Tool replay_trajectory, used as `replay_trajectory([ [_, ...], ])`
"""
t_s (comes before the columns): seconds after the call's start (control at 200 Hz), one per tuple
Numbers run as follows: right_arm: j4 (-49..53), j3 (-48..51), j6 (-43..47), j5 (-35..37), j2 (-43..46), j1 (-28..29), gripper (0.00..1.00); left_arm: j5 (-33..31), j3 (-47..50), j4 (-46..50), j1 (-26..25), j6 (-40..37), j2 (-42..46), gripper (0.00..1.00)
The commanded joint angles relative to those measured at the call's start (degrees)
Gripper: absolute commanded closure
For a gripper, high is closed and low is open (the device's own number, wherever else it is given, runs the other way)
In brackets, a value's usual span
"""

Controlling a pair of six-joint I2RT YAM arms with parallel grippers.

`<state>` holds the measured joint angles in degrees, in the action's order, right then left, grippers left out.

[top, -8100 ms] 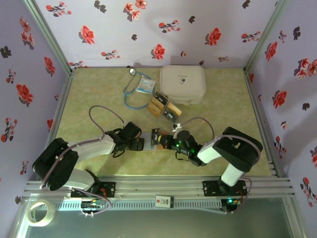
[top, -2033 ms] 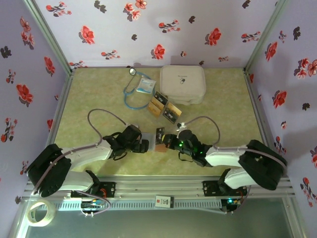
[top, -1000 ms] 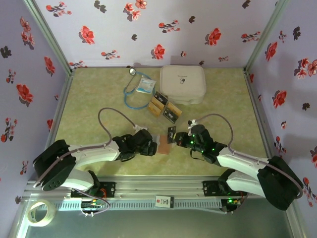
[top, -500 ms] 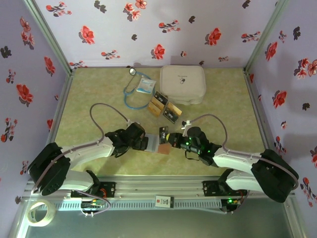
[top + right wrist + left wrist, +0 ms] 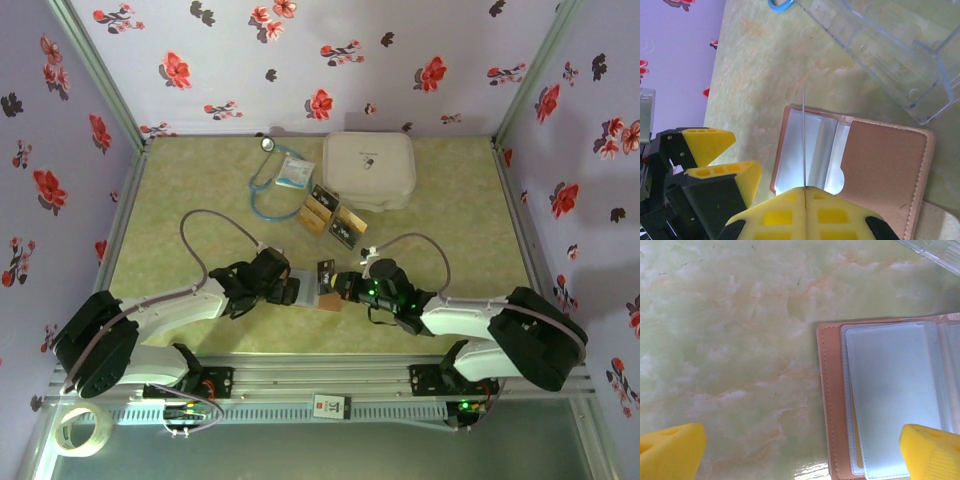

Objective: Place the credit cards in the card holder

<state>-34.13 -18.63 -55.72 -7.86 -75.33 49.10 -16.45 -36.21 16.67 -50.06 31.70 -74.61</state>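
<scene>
Leftward both grippers have slid since a second ago, the right gripper (image 5: 804,196) carrying its black credit card (image 5: 804,140) along. Its jaws are clamped on that card, held upright and edge-on over the open card holder (image 5: 883,160). The holder lies flat on the table (image 5: 730,340), clear pockets (image 5: 890,390) facing up; what they hold I cannot tell. The left gripper (image 5: 800,455), jaws wide apart, straddles the holder's left edge. More credit cards (image 5: 333,218) lie beside the white case (image 5: 368,170)

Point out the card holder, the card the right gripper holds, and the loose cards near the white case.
card holder (image 5: 887,165), right wrist view, brown leather flap.
held card (image 5: 804,140), right wrist view, its thin upright edge.
loose cards (image 5: 343,228), top external view, one black card.
</scene>
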Motion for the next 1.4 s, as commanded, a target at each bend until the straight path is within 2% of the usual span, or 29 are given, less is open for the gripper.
replay_trajectory([
  [0.0, -5.1, 0.9, -1.7, 3.1, -0.9, 1.2, 1.0, 0.2, 1.2, -0.6, 0.3, -1.6, -0.1, 0.0],
  [0.56, -11.7, 2.4, -4.0, 6.9, -5.3, 3.5, 1.0, -1.1, 2.7, -1.9, 0.3, -2.0, -3.6, 0.0],
  [0.855, -13.7, 3.3, -4.6, 7.3, -6.5, 3.9, 1.0, -3.4, 2.6, -0.1, 0.3, 0.4, -5.1, 0.0],
  [1.395, -18.0, 4.3, -5.4, 9.6, -9.3, 5.5, 1.0, -4.2, 2.6, 1.5, 0.3, 2.9, -5.9, 0.0],
])
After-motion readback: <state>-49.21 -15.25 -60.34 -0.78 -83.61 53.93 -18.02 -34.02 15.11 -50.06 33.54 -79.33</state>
